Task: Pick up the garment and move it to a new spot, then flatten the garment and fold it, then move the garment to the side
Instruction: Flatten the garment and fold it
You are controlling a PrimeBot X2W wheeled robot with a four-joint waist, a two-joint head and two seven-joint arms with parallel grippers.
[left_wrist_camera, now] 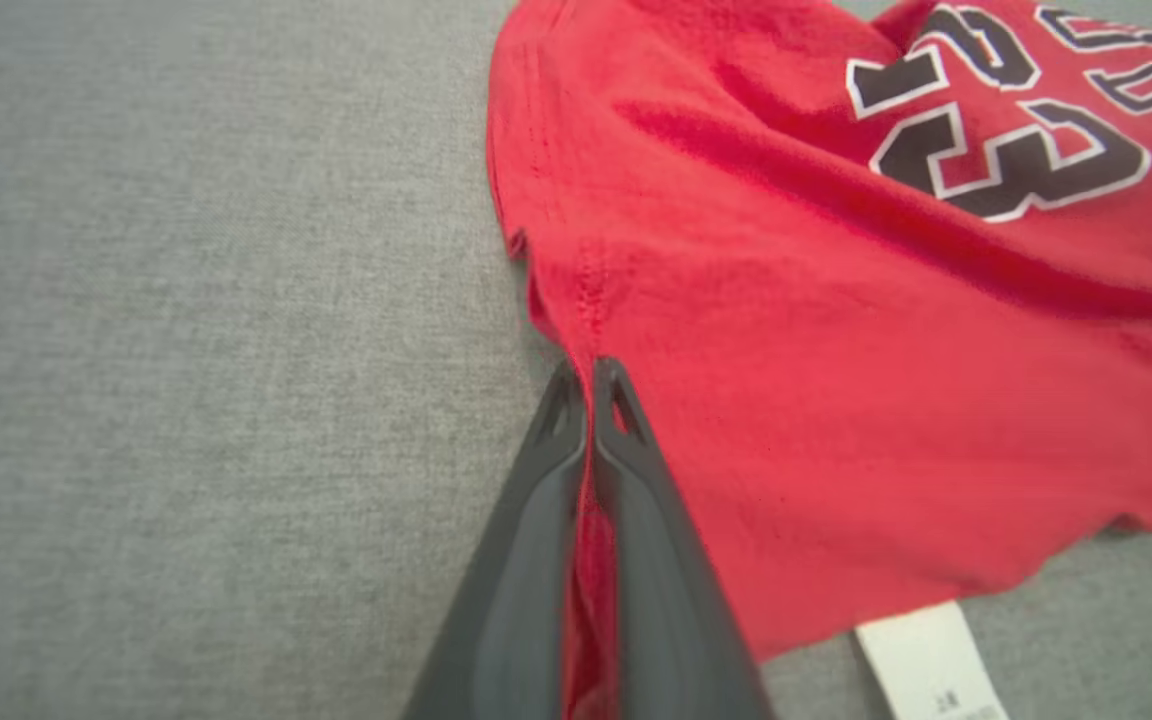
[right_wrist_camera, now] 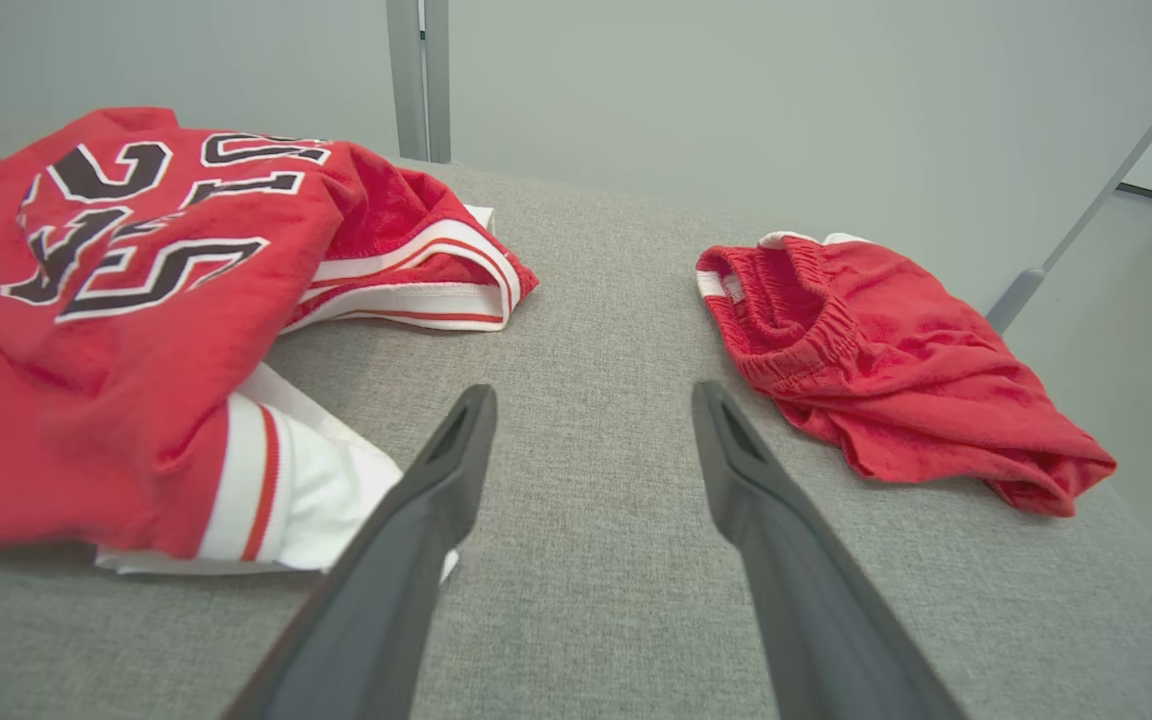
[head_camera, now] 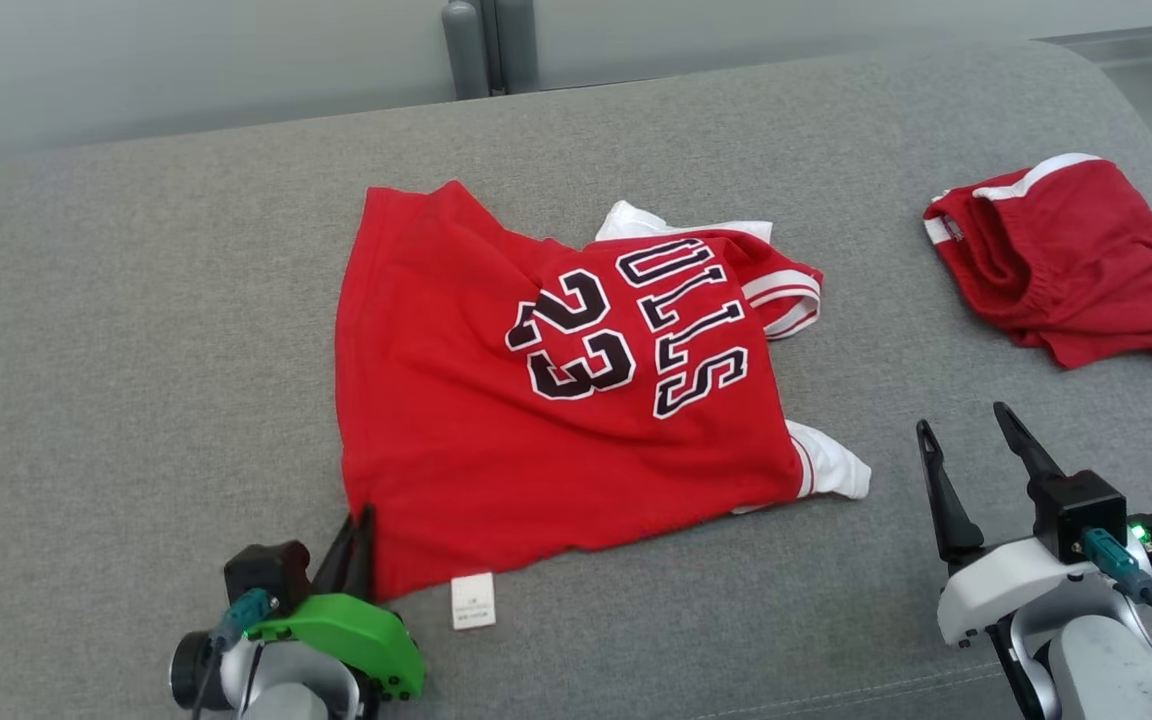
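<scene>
My left end effector [head_camera: 366,515] is pinched shut on the 7 o'clock corner of the red jersey [head_camera: 496,420], which lies rumpled in the middle of the grey cushion [head_camera: 136,300], while my right end effector [head_camera: 964,416] waits wide open and empty at 4 o'clock, with red shorts [head_camera: 1076,265] at 2 o'clock.

Head cam sits high, looks forward and down over the grey worktop [head_camera: 136,350], wide enough for jersey [head_camera: 496,430] and shorts [head_camera: 1076,260]. Left wrist cam very close, looking down along the left claw [left_wrist_camera: 591,375] at the jersey's corner. Right wrist cam low, near level along the right claw [right_wrist_camera: 593,392], facing the wall [right_wrist_camera: 736,100]. All 3 share the jersey; head and right wrist share the shorts.
</scene>
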